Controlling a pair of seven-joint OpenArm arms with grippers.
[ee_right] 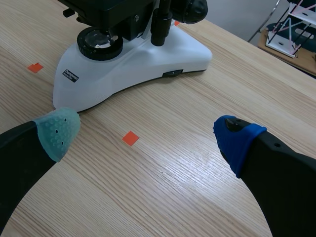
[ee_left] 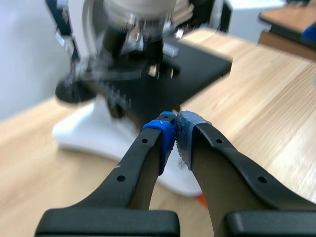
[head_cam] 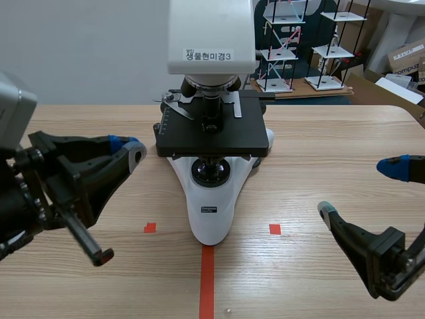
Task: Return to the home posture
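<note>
Pale wood-grain table point(head_cam: 332, 146) fills the scene and runs back to a plain light wall, with small shelf-like frame models point(head_cam: 285, 53) and a cardboard box point(head_cam: 406, 56) behind its far right corner. At the middle of the table stands a white microscope point(head_cam: 211, 219). Its rounded base points toward the robot, its black stage point(head_cam: 212, 136) lies level above the base, and its white head carries a printed label. An orange-red tape line point(head_cam: 207, 279) runs from the near edge up to the foot of the base, with a small tape square point(head_cam: 150, 228) on one side of it and a second tape square point(head_cam: 275, 228) on the other. The left gripper point(head_cam: 127, 146) hangs above the table just left of the stage and apart from it, its tip aimed toward the microscope. In the left wrist view this gripper point(ee_left: 175, 133) is closed on nothing, its blue pad and its paler pad pressed together, with the blurred microscope point(ee_left: 98, 123) ahead of it. The right gripper point(head_cam: 360, 191) sits low at the right, well apart from the base, its fingers spread wide. In the right wrist view, bare table and one tape square point(ee_right: 130, 138) lie between the grey-green pad point(ee_right: 57, 131) and the blue pad point(ee_right: 237, 140), and the microscope base point(ee_right: 148, 59) lies ahead.
</note>
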